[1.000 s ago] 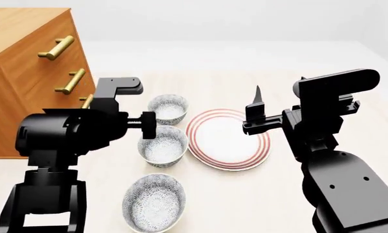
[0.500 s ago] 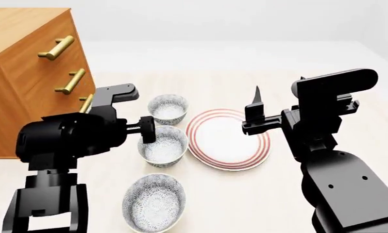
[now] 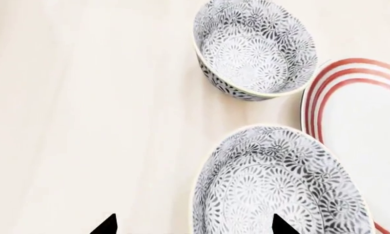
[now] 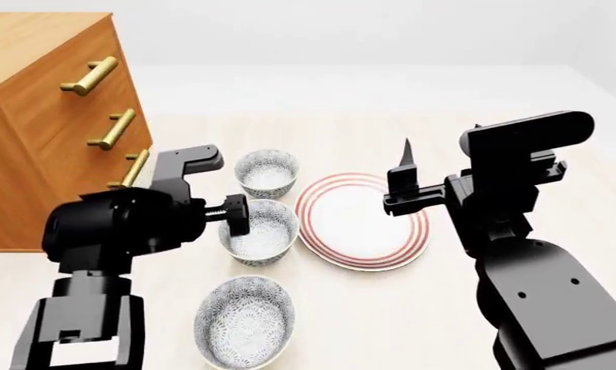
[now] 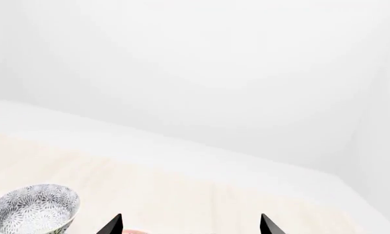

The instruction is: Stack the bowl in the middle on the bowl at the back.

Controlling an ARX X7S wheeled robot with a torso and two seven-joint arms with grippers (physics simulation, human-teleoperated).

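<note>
Pale wood tabletop under a plain white backdrop, with a wooden dresser with brass handles sitting at the far left; three speckled bowls run in a line from near to far, just left of a red-ringed plate.

So the bowl in the middle sits upright on the table, its right side just about meeting the plate's rim from the head view; the bowl at the back is a little farther away, upright too, with a small gap between the two; the third bowl is nearest, well apart from the middle one.

Left gripper is hanging over the left rim of the middle bowl; in the left wrist view its two black fingertips are spread wide, one out over bare table and the other over the inside of the bowl; can't tell whether either tip is touching the rim; the back bowl and a slice of the plate show beyond it.

Right gripper is up in the air over the plate, holding nothing, fingers spread apart too; its wrist camera mostly sees white wall plus one speckled bowl down at the edge; can't say which bowl from that angle.
</note>
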